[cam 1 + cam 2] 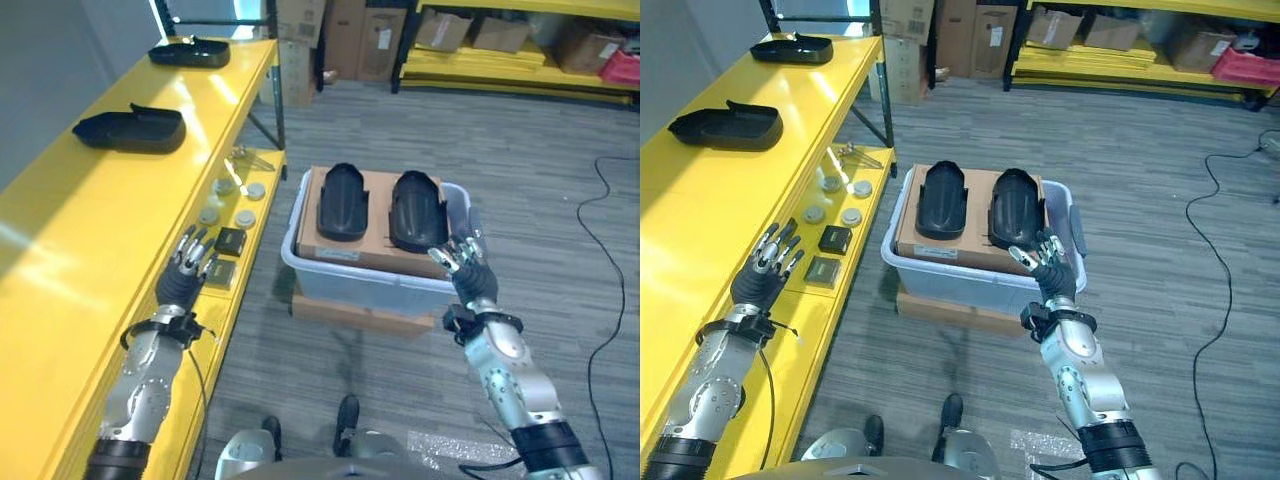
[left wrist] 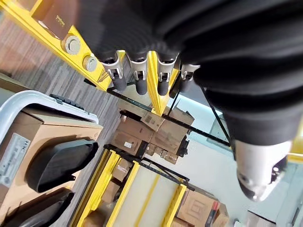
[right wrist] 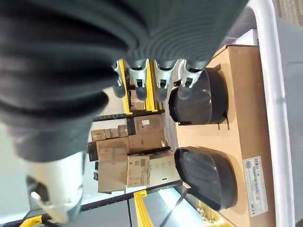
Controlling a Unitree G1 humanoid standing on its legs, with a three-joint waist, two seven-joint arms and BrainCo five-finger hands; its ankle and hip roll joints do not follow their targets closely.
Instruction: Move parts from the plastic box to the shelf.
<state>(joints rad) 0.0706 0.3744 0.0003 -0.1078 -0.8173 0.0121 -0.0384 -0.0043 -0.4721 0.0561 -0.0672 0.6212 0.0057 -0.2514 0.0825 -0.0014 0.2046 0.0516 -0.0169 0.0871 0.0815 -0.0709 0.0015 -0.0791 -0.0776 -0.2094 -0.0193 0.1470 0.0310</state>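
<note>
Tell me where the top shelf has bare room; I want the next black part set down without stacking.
The top shelf is bare between the near black part and the left robot hand, and between that part and the far black part. The lower shelf is crowded with small pieces.

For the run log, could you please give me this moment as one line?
left hand: open, over shelf | right hand: open, at box edge | parts: two in box, two on shelf
</note>
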